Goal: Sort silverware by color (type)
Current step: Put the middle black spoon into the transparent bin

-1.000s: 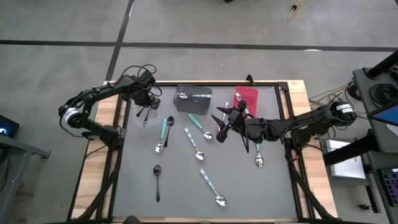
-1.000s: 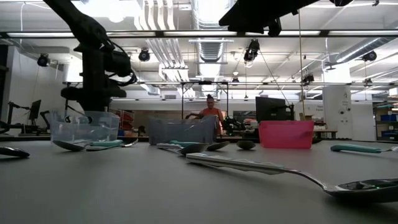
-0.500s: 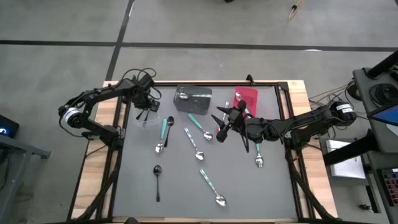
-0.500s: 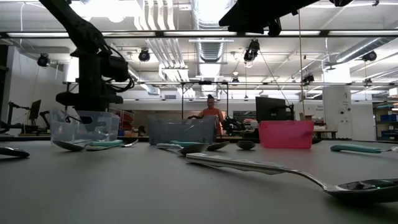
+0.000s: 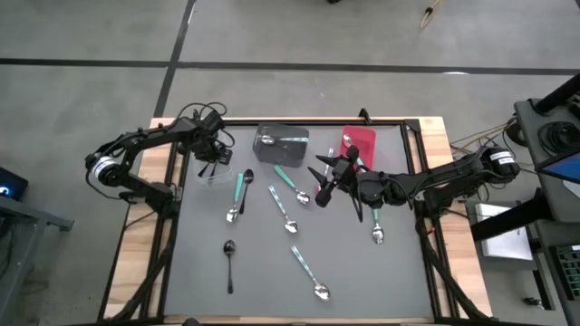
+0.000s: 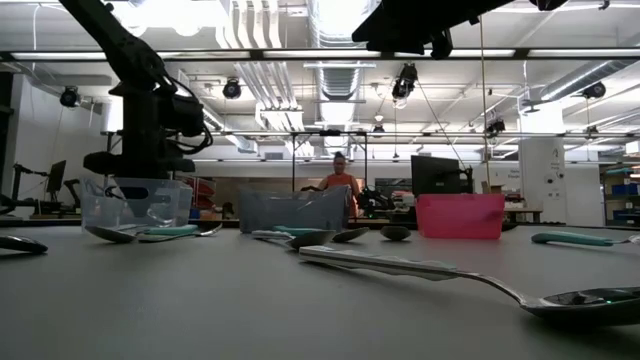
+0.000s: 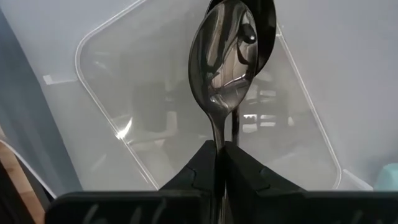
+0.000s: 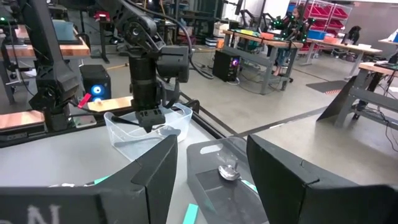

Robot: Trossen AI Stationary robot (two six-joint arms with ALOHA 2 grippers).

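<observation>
Now the left claw [image 7: 221, 146] hangs over the clear bin [image 5: 214, 170] at the worktop's far left, clamped on a black spoon [image 7: 224, 59] — drop-off step. Next, probably: release it. Right claw [image 8: 211, 171], spread apart, waits mid-worktop.

The high view looks straight down on the whole table [image 5: 299, 226]; the low view skims level across it. Both wrist views, one close and one distant, share the clear bin [image 7: 186, 124], at the table's 11 o'clock.
</observation>
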